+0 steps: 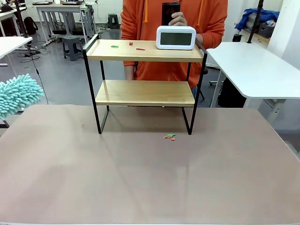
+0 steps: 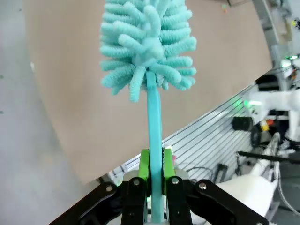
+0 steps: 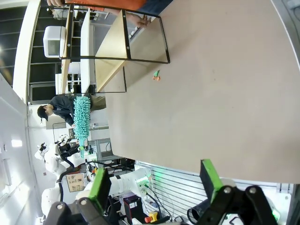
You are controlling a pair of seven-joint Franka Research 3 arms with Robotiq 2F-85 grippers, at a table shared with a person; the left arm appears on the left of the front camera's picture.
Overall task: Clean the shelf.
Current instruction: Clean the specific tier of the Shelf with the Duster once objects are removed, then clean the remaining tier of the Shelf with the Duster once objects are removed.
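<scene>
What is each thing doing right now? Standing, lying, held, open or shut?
shelf: upright on the table, top board littered, lower board bare
clock: upright on the top board
top scraps: lying loose on the top board
table scraps: lying in front of the shelf
duster: held by its handle, away from the shelf
left gripper: shut on the duster
right gripper: open, empty
</scene>
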